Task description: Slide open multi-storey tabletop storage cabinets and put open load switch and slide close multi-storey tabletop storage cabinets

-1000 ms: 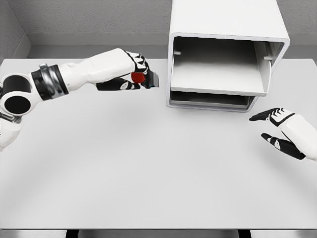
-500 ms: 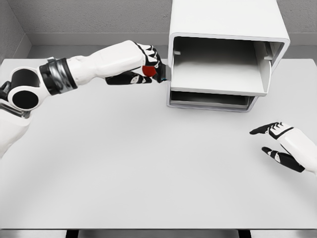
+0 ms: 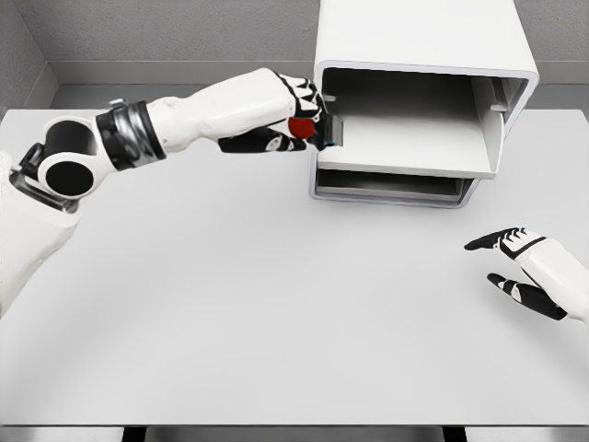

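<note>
Left hand (image 3: 293,115) had its fingers wrapped around the load switch (image 3: 313,129), right at the left lip of the cabinet's (image 3: 423,55) pulled-out upper drawer (image 3: 405,152). Drawer floor lay straight to its right. Right hand (image 3: 517,258) sat loose and empty near the table's (image 3: 276,304) right edge.

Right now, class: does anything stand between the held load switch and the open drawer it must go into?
Nothing visible does. The left hand holds the load switch at the left edge of the open upper drawer, whose tray shows bare.
</note>
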{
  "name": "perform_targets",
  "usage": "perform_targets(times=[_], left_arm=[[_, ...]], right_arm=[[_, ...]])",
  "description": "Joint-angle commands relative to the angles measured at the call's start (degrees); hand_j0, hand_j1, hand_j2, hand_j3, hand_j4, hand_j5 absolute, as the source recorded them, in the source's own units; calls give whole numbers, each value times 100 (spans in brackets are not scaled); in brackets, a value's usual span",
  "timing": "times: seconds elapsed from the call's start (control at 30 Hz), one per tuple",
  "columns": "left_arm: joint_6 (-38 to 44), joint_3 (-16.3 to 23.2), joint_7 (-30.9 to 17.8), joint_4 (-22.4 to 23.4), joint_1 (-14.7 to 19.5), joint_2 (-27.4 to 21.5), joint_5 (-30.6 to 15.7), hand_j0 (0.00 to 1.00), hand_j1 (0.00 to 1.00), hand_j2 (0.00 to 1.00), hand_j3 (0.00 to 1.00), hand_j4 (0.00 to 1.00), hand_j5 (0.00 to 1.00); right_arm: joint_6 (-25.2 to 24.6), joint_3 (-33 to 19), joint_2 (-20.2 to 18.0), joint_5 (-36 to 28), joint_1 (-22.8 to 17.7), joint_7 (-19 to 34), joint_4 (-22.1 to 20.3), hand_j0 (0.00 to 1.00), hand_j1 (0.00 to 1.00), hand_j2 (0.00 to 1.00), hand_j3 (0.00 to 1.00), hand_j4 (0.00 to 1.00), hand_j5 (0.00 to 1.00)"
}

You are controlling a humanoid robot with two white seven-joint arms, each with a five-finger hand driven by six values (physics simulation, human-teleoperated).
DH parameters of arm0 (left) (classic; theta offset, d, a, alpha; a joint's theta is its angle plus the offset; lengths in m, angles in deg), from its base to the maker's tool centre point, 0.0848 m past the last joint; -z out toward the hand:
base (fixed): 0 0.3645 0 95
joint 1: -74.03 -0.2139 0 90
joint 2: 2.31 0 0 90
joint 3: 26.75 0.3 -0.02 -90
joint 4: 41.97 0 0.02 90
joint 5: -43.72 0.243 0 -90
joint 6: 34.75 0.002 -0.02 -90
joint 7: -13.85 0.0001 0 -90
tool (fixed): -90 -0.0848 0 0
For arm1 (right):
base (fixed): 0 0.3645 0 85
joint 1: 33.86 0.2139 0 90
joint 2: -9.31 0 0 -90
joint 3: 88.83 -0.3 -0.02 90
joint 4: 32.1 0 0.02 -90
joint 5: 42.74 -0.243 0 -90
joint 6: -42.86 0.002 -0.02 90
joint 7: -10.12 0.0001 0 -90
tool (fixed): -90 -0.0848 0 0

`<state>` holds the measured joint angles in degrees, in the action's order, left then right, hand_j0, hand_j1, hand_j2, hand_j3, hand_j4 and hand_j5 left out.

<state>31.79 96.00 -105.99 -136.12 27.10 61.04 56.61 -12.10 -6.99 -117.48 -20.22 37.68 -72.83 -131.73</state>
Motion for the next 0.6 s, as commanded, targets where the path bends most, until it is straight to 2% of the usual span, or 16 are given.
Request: perform_targets(times=[0.0,0.2,0.57], left_arm=[[17,21,4,11,0,72,-24,40,40,40,40,40,40],[17,30,4,143,35,239,-7,40,40,40,40,40,40],[17,144,4,433,167,723,292,40,40,40,40,40,40]], right_arm=[[-4,-1,-3,-37,0,-2,-4,69,69,69,69,69,69],[-4,-1,-3,-37,9,-2,5,69,69,69,69,69,69],[-4,-1,-3,-37,0,-2,14,69,69,69,69,69,69]])
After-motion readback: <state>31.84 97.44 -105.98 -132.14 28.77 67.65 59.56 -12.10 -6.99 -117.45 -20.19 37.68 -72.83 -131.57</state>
